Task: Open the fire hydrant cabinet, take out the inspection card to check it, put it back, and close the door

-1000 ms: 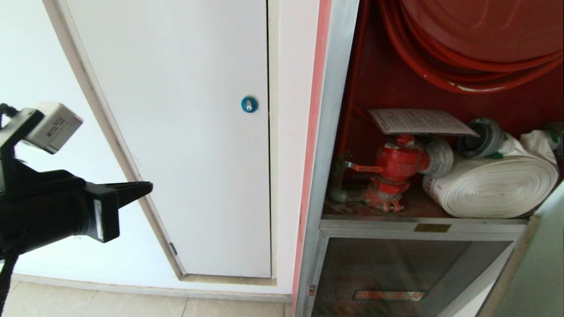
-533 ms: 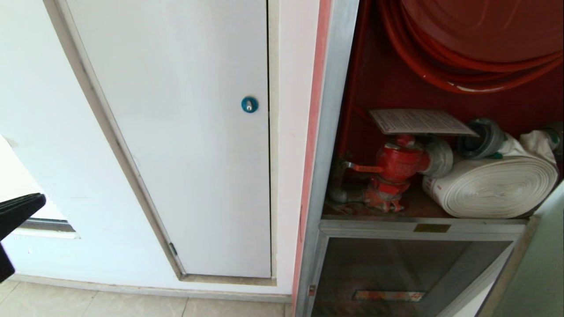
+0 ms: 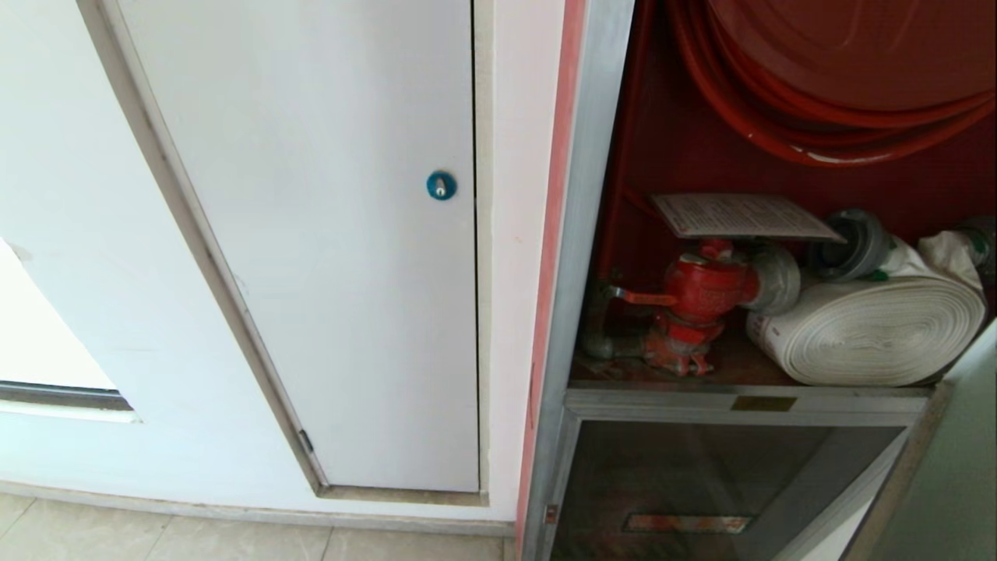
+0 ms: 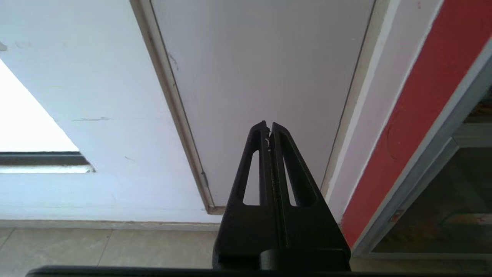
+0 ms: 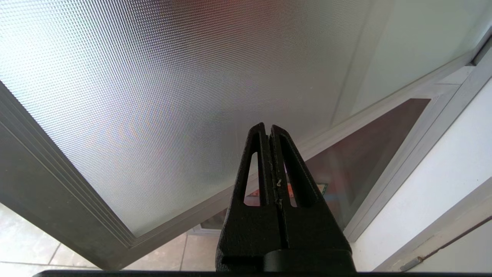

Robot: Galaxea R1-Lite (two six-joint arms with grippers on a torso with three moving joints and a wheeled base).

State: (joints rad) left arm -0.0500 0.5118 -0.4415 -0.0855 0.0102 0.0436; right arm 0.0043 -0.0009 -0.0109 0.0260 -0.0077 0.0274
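The fire hydrant cabinet stands open at the right of the head view, red inside, with a hose reel above. The inspection card lies flat on top of the red valve, beside the white rolled hose. The door is swung open; its glass panel and silver frame fill the right wrist view. My right gripper is shut and empty just in front of that panel. My left gripper is shut and empty, pointing at the white panel door low on the wall. Neither arm shows in the head view.
A plain white panel door with a round blue lock sits left of the cabinet. A smaller dark glass panel with a red label strip lies below the cabinet shelf. Beige floor tiles run along the wall's foot.
My left arm has dropped away to the lower left and left the head view. The card, the cabinet and the camera have stayed put.
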